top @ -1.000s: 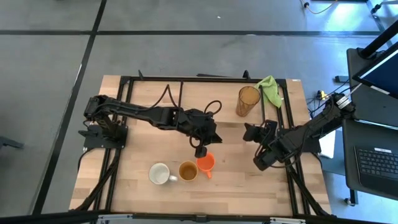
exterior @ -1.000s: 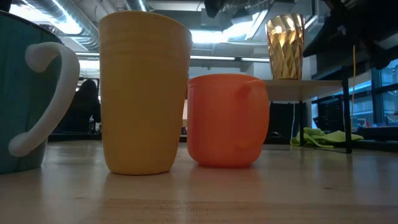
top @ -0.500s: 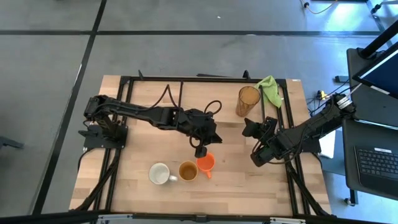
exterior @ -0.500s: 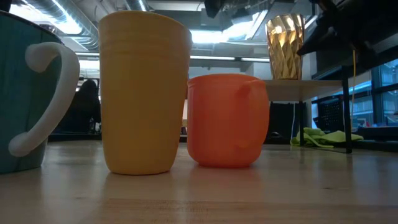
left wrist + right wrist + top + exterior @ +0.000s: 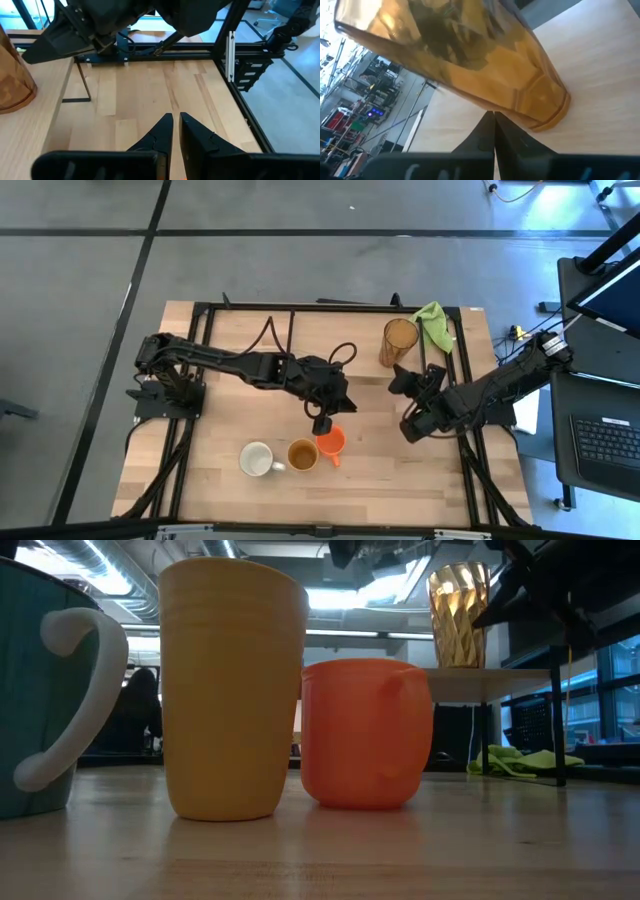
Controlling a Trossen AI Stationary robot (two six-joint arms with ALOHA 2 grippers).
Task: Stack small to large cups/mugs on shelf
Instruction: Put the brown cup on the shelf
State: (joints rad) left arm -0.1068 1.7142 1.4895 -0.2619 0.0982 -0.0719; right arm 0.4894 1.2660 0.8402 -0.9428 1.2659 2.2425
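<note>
left hand [image 5: 321, 423] hovered over orange cup [image 5: 331, 442], fingers nearly together, empty | right hand [image 5: 397, 375] pinched shut, empty, had crept from desk's right edge toward amber tumbler [image 5: 398, 342] on shelf [image 5: 487, 683] | tumbler placed; white mug [image 5: 257, 459], yellow mug [image 5: 302, 454], orange cup lined along desk's near edge, unshelved

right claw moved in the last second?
Yes. In the high view the right claw has crept toward the amber tumbler, which stays put on the shelf.
</note>
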